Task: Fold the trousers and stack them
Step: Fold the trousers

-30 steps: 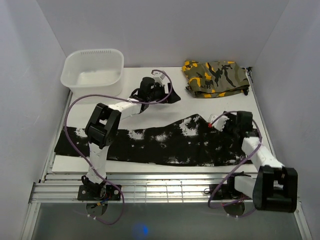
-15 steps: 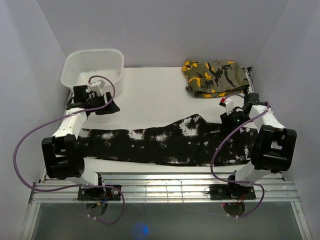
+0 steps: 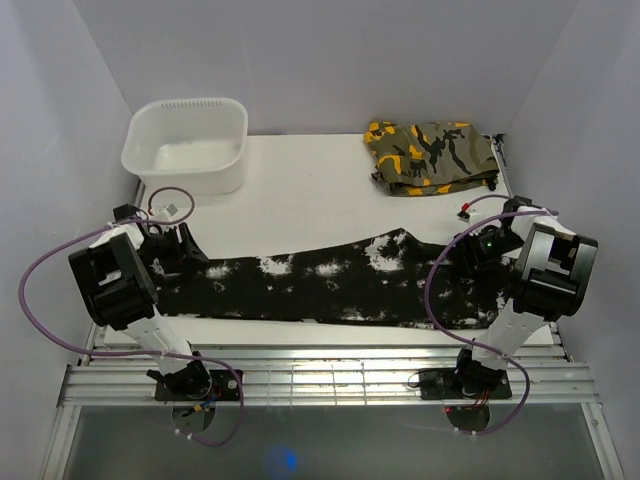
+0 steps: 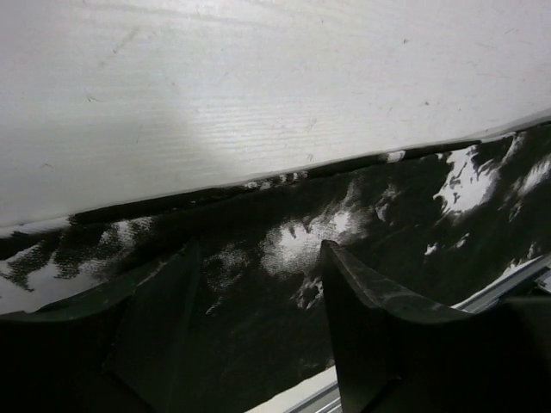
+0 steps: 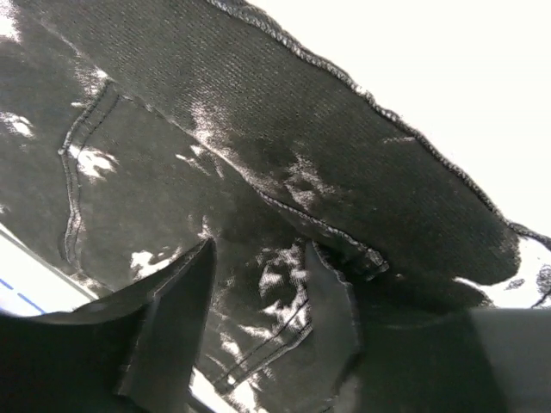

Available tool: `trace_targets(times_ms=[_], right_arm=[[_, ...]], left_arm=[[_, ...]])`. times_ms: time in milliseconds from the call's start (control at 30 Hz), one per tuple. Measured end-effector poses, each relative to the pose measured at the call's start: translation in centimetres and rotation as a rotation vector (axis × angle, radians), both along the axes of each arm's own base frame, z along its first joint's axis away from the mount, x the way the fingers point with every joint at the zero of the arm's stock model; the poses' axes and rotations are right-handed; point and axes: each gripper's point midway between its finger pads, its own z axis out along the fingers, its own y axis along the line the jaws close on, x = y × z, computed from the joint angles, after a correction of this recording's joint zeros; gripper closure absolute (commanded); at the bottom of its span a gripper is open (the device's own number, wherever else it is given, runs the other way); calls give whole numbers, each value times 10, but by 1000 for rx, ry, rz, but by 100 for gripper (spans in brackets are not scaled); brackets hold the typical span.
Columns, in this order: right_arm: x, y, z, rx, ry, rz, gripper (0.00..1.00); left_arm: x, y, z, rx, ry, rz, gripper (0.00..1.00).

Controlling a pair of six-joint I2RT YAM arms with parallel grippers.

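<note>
Presently the trousers (image 3: 330,285) lie stretched flat across the bench (image 3: 300,190), running left to right along its near half, wider end at the right. Left tool (image 4: 258,258) sits low over the left leg end, fingers (image 4: 370,310) spread, with fabric flat beneath and between them and nothing pinched. Right tool (image 5: 258,258) is down on the wider end beside a stitched seam and a fold. Its fingers stand apart with cloth between them; whether they grip it cannot be told. Tub (image 3: 187,140) at far left, folded camouflage garment (image 3: 430,155) at far right, both apart from the trousers
</note>
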Motion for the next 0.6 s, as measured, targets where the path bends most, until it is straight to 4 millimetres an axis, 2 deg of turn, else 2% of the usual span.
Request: trace_targets(times_ms=[33,133,267,333,433,500,600], right_arm=[[0,0,1,1,6,-2,38],[0,-5,4,-24,11,1,32],[5,-35,2,-173,-16,28,28],[8,-51,1,-240,-28,37,21],[11,-65,1,-294,-42,52,13],[10,-64,3,-291,-41,62,8],[8,-62,6,-290,-40,85,4]], left_arm=[[2,0,2,-8,6,-8,22],[8,9,11,35,-15,-38,14],[9,37,40,150,-76,-55,10],[7,54,58,207,-110,-50,9],[-4,91,80,286,-147,-10,8],[-18,111,82,321,-136,19,9],[-39,131,73,348,-89,50,10]])
